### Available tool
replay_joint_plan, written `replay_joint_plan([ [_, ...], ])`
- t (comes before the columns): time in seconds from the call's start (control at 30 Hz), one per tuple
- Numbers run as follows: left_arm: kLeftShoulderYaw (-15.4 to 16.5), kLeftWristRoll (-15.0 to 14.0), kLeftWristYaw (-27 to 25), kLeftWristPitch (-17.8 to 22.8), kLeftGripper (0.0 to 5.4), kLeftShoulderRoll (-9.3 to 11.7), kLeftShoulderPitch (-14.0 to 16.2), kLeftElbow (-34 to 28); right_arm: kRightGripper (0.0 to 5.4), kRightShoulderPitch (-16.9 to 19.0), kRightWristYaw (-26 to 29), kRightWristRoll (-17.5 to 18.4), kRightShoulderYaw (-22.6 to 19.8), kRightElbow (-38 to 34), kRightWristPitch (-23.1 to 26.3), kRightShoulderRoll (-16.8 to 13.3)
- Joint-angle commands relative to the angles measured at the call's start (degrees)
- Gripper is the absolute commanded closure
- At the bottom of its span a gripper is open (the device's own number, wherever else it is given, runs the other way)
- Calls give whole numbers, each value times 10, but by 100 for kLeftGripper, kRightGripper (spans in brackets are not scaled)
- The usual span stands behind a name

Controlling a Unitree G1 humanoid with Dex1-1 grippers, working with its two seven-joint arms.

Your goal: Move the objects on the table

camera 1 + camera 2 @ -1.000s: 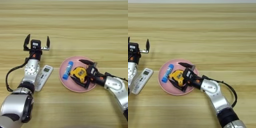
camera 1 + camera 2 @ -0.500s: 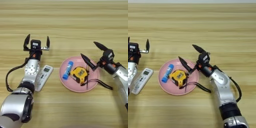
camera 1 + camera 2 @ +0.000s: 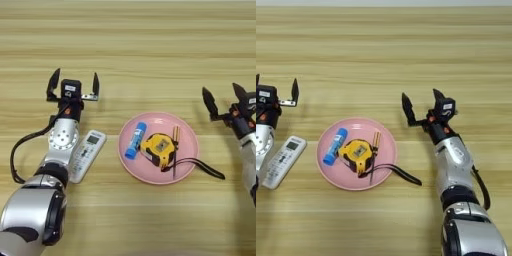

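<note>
Your table point(image 3: 150, 30) holds a pink plate point(image 3: 186, 132) — on it the tape measure point(image 3: 158, 149), glue stick point(image 3: 135, 140) and screwdriver point(image 3: 175, 155), the strap trailing off the rim to the right. The remote control point(image 3: 87, 155) lies left of the plate, beside your left arm. Left gripper point(image 3: 73, 84) — fingers spread, empty. Right gripper point(image 3: 421, 104), right of the plate, likewise spread and empty.

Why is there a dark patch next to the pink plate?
Left eye view: that is the tape measure's black strap trailing onto the table off the plate's right rim. Right eye view: the same strap, trailing off the right rim.
</note>
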Motion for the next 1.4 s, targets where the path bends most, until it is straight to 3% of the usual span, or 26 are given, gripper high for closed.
replay_joint_plan([
  [0.03,0,1,-4,3,0,8,-2,0,3,-32,-95,-63,1,64,-46,-20],
  [0.23,1,1,-5,4,0,11,-2,0,3,-50,-193,-126,12,101,-83,-30],
  [0.4,3,-8,-29,9,0,14,4,0,3,-54,-223,-156,23,112,-94,-26],
  [0.5,14,-52,-99,17,0,10,29,-37,3,-55,-233,-166,28,114,-95,-22],
  [0.63,13,-99,-177,51,0,21,101,-158,3,-57,-238,-174,32,114,-96,-18],
  [0.87,1,-123,-226,189,0,48,249,-415,3,-57,-245,-182,39,115,-94,-14],
  [0.97,-8,-154,-263,329,0,80,318,-560,3,-58,-252,-187,43,115,-93,-11],
  [1.07,-14,-189,-300,446,0,111,369,-672,3,-59,-258,-192,47,114,-92,-8],
  [1.2,-24,-201,-310,573,0,139,410,-765,3,-61,-261,-189,46,114,-90,-2],
  [1.4,-55,-182,-318,693,0,171,450,-830,3,-62,-264,-192,49,112,-90,3],
])
